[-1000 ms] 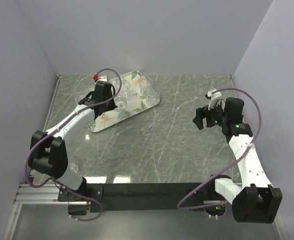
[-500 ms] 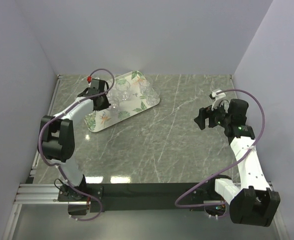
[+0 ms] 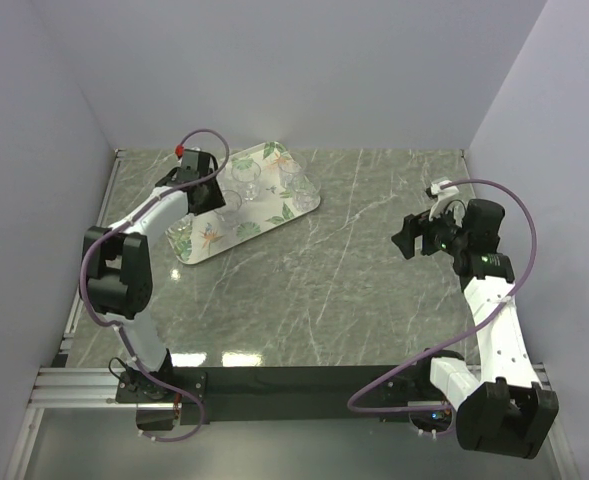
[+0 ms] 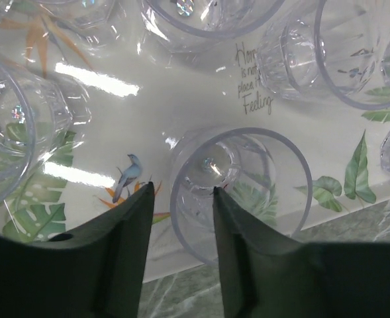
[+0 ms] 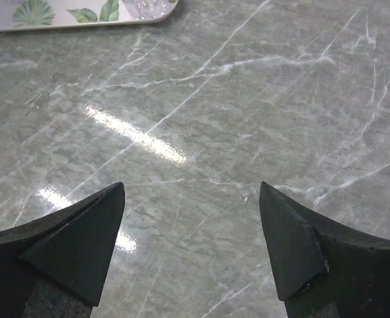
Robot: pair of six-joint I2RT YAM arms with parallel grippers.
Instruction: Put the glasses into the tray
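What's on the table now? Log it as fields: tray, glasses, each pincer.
tray: leaf-printed, far-left part of the table
glasses: all visible ones stand upright on the tray
left pincer: open, fingers astride the rim of one glass near the tray's edge
right pincer: open, empty, above the table

**A robotics lab test cell, not a home or kitchen**

Plain pale panels (image 3: 294,70) box the scene in at 9, 12 and 3 o'clock. They enclose a green marble-look tabletop (image 3: 354,270) with nothing domestic around it. At 6 o'clock a black base bar (image 3: 304,380) on an aluminium rail (image 3: 74,385) carries two white-and-black robot arms, the left arm (image 3: 149,215) and the right arm (image 3: 494,310). Loose purple cables (image 3: 519,230) loop from them. The only homely props are a leaf-printed tray (image 3: 309,205) and clear glasses (image 3: 246,178) at 11 o'clock.
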